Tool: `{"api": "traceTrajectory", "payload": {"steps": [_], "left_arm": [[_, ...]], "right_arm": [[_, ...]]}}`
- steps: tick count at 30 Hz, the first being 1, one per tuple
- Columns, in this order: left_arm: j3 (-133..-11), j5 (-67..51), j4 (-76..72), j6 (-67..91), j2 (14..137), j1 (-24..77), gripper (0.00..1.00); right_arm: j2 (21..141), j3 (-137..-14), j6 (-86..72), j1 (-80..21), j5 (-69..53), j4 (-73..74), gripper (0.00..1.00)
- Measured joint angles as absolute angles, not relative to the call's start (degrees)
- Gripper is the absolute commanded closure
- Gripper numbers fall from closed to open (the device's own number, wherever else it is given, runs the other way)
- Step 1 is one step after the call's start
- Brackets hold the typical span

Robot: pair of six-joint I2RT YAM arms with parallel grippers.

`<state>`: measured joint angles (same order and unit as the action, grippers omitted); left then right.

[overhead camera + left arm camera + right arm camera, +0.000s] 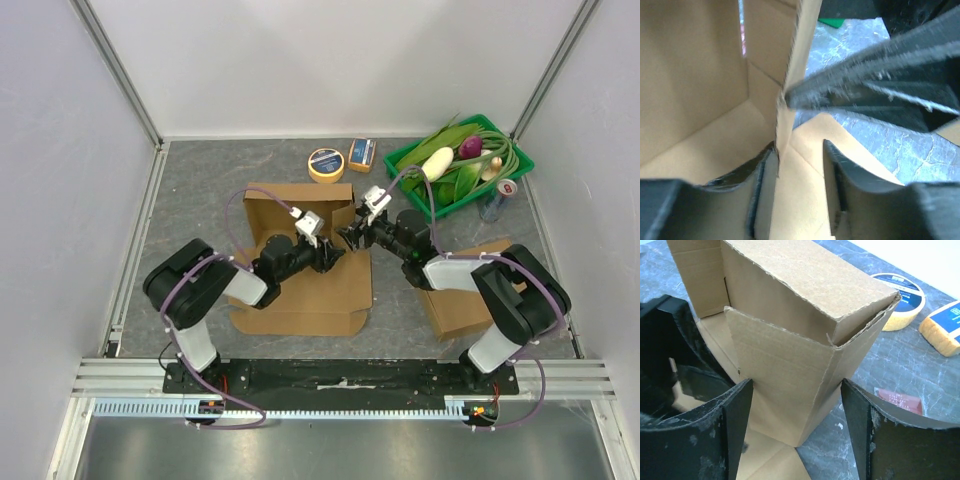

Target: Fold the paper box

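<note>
**At mid-table, two grippers meet on a half-raised box**

In the centre of the overhead view the box lies on the grey table. Its back and side walls stand up toward the top of the frame, and a wide flat panel spreads toward the bottom. Both arms reach inward and meet at the box's right-hand wall.

The left gripper comes in from the lower left. Its wrist view shows the fingers parted, one on each side of a thin upright wall. The left finger sits against the cardboard, and the other stands a little off it. Nothing is clamped.

The right gripper comes in from the right. Its fingers are spread wide across an outer corner of the box, where a loose flap leans away from the wall behind it. They bracket the corner without squeezing it. In the left wrist view, one dark finger of this gripper touches the edge of the same wall.

Above the box in the overhead view sit a round cheese and a block of cheese, just beside each other. A green tray of vegetables fills the upper right. A second piece of cardboard lies under the right arm.
</note>
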<state>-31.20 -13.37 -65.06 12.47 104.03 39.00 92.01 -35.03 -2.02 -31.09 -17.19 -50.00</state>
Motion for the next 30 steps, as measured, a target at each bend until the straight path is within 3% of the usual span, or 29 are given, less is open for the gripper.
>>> {"api": "traceTrajectory", "payload": {"steps": [1, 2, 6, 8, 11, 14, 20, 25, 30], "left_arm": [[-30.28, -12.71, -63.70, 12.91, 102.65, 39.05, 0.29], [-28.86, -11.60, -62.48, 13.28, 100.66, 39.09, 0.28], [-20.60, -4.45, -53.49, 16.51, 84.58, 39.24, 0.35], [-19.05, 1.87, -46.04, 18.28, 73.60, 39.31, 0.33], [-19.49, 12.80, -36.82, 21.45, 62.26, 38.24, 0.16], [-19.77, 22.22, -30.68, 23.86, 58.04, 35.00, 0.13], [-19.40, 26.06, -28.99, 24.73, 63.72, 24.67, 0.16], [-19.11, 22.09, -36.84, 22.31, 72.86, 19.49, 0.14], [-24.49, 19.27, -38.87, 21.80, 81.30, 17.06, 0.23]], "right_arm": [[92.77, -35.64, -1.91, -31.44, -16.32, -50.50, 0.25], [93.43, -36.21, -1.85, -31.77, -15.46, -50.83, 0.26], [95.61, -38.04, -1.65, -32.58, -12.71, -52.21, 0.29], [96.47, -38.76, -1.65, -32.80, -11.62, -52.62, 0.30], [97.08, -39.48, -0.99, -32.99, -10.68, -52.73, 0.30], [97.51, -40.21, -0.36, -33.08, -10.17, -52.73, 0.30], [98.65, -41.63, 0.14, -33.19, -9.93, -52.71, 0.29], [99.85, -42.70, 0.49, -33.19, -9.54, -52.69, 0.29], [101.36, -43.97, 0.64, -33.19, -8.64, -51.68, 0.33]]}}
